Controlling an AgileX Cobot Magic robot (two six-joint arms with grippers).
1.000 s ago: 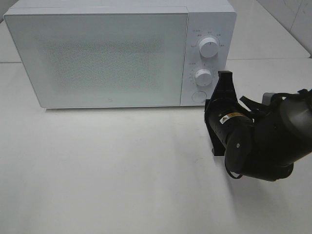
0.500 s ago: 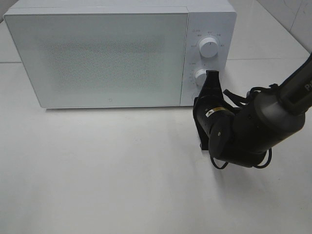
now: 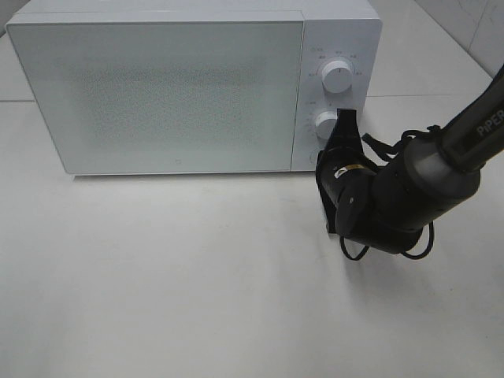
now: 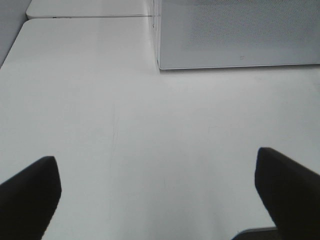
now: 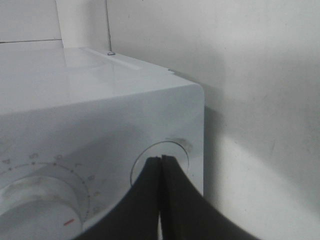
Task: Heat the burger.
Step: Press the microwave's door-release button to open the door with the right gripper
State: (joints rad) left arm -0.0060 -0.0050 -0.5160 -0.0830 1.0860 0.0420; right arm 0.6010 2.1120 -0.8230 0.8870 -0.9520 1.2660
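The white table (image 3: 157,276) carries one large thing, a white microwave oven (image 3: 181,24), which stands at the far side with its frosted door (image 3: 157,94) closed. The burger shows in none of the views: it is not on the visible part of the table, and the door hides the inside, so I cannot tell if it is already in the oven or still somewhere out of sight. On the control panel (image 3: 358,102), right of the door, there are an upper knob (image 3: 338,76), a lower knob (image 3: 327,124) and, under them, a round button (image 5: 172,149). The right gripper (image 5: 161,162) has its two fingers pressed together with nothing between them, and the tips sit on this button or just in front of it; real contact I cannot confirm. The left gripper (image 4: 159,195) hangs over bare table near the front of the oven, fingers wide apart and empty. I judge that the step in hand is pressing the button, which is probably the door release. The next move calls for a short, straight push along the axis of the fingers, centred so that the tips do not slip off the button, and then for pulling the arm back so that the door has room to swing.
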